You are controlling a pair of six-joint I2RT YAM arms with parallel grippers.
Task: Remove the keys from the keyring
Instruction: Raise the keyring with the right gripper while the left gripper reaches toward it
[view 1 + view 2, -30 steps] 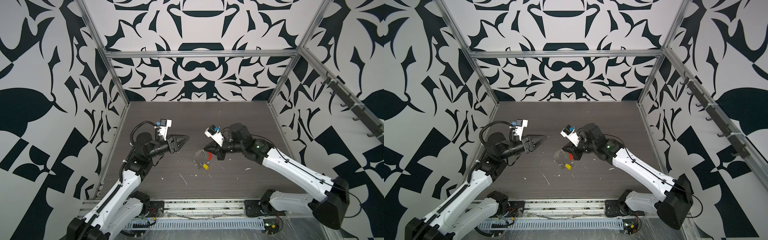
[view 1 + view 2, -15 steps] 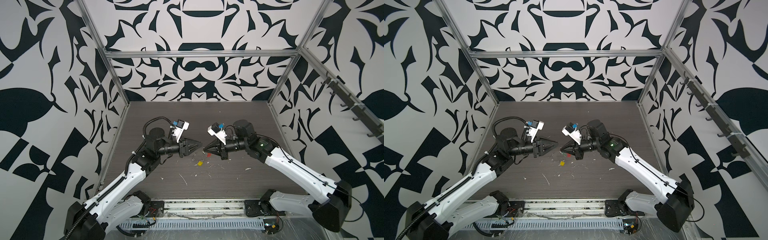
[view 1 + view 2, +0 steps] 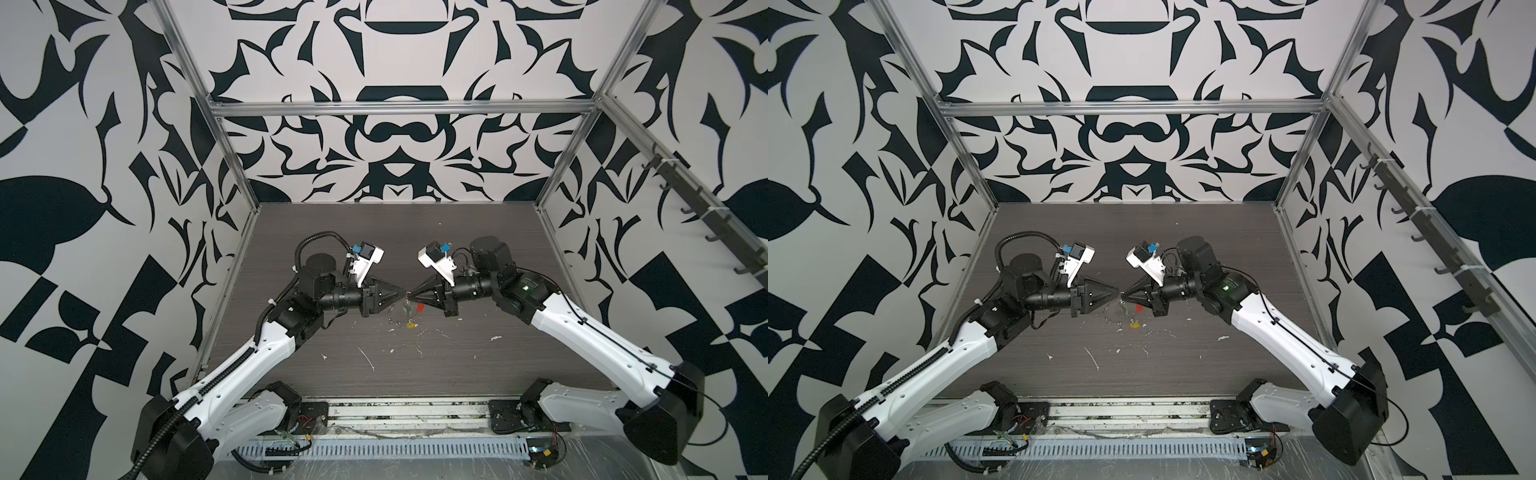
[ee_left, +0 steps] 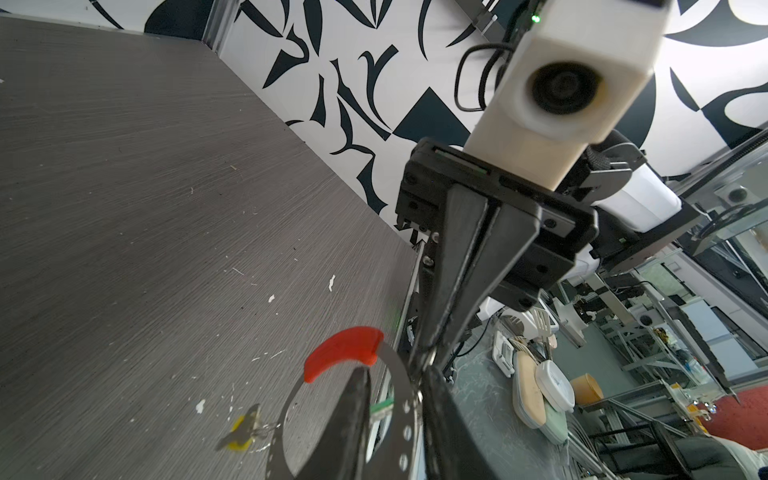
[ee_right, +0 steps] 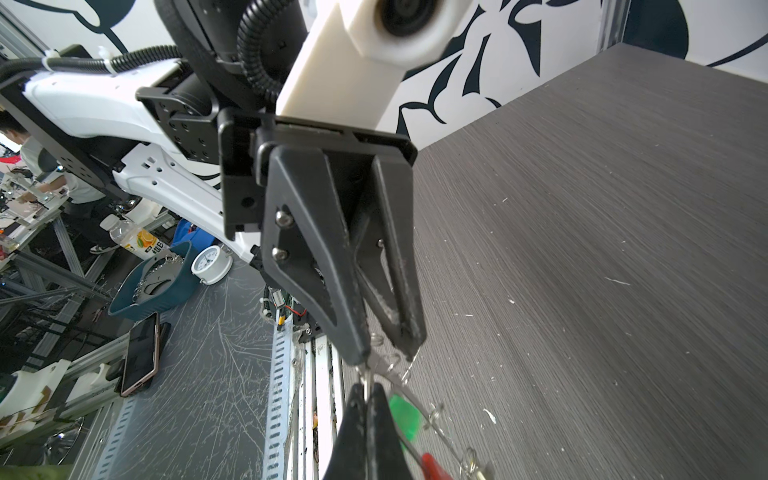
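The right gripper, at centre frame in both top views, was clamped shut on the keyring. It held the top of the thin grey hoop up off the counter so that I could work on it from the other side. The left gripper met it tip to tip. In the right wrist view its jaws stood narrowly apart, astride the hoop and the tiny silver rings just beside the other grip, not clamped as far as I could see. I judged that placing deliberate: one arm to anchor the ring, the other close enough to pry or slide a link along the wire. The red sleeve arched at the lower middle of the left wrist view. The green key sat just beside the right gripper's fingers, and the yellow key dangled at lower left. Neither was off the hoop, by my reading. I could not tell whether the yellow one touched the counter.
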